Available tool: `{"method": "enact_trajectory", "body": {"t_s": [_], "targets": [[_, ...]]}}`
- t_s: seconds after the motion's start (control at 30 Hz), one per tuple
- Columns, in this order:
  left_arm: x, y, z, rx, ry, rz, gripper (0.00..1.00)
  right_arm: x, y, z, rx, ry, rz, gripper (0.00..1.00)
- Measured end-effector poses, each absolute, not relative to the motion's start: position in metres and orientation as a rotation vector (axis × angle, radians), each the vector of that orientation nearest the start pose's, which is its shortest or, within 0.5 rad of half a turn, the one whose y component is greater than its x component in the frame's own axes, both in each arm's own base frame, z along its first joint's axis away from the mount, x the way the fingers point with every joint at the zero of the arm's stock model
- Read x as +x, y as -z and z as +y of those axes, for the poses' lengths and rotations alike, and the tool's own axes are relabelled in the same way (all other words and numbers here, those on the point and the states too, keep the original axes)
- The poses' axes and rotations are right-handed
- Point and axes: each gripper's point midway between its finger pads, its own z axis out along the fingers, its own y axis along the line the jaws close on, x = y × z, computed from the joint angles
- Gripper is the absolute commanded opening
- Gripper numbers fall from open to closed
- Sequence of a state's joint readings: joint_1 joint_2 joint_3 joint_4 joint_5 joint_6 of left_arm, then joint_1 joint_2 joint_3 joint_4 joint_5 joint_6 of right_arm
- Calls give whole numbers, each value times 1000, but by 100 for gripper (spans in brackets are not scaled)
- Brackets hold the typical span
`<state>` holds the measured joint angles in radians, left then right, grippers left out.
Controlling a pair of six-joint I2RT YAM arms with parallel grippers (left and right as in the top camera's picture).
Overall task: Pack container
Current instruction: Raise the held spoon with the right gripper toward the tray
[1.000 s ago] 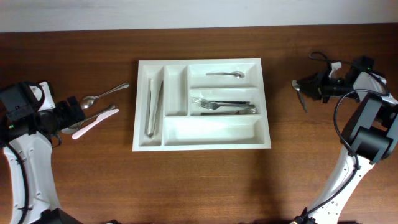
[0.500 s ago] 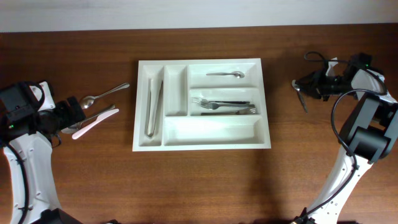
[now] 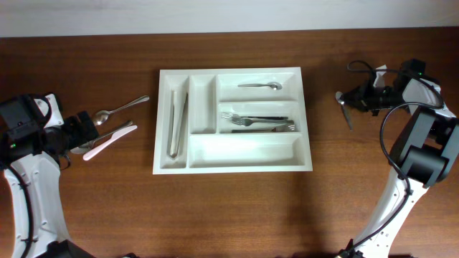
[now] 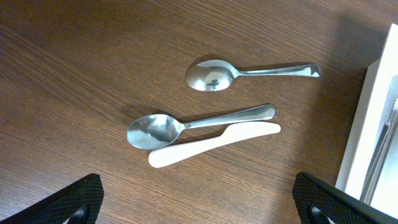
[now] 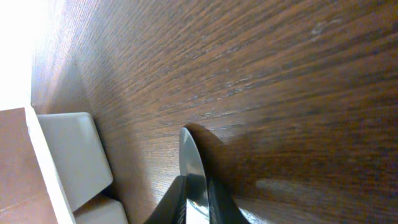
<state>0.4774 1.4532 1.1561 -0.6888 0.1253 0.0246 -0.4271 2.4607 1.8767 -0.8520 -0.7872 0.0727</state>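
A white moulded plastic cutlery tray with five smooth-walled compartments sits mid-table on dark, grainy wood, holding steel tongs, forks and one spoon. The left wrist view shows the left gripper with its black fingers spread wide above two shiny spoons and a white knife, left of the tray. The right wrist close-up shows the right gripper pinched on a thin metal utensil, which overhead appears well right of the tray.
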Motion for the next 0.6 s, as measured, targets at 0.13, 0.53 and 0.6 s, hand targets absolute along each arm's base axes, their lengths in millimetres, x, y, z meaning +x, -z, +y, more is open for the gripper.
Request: {"method": "enact_trajectory", "body": {"t_s": [0.13, 0.53, 0.6], "targets": [[344, -157, 154, -524, -36, 2491, 99, 496, -3, -87, 576, -1087, 2608, 4], [344, -157, 154, -524, -36, 2491, 99, 496, -4, -84, 573, -1108, 2603, 4], [344, -157, 154, -525, -36, 2491, 99, 496, -4, -84, 576, -1110, 2604, 4]]}}
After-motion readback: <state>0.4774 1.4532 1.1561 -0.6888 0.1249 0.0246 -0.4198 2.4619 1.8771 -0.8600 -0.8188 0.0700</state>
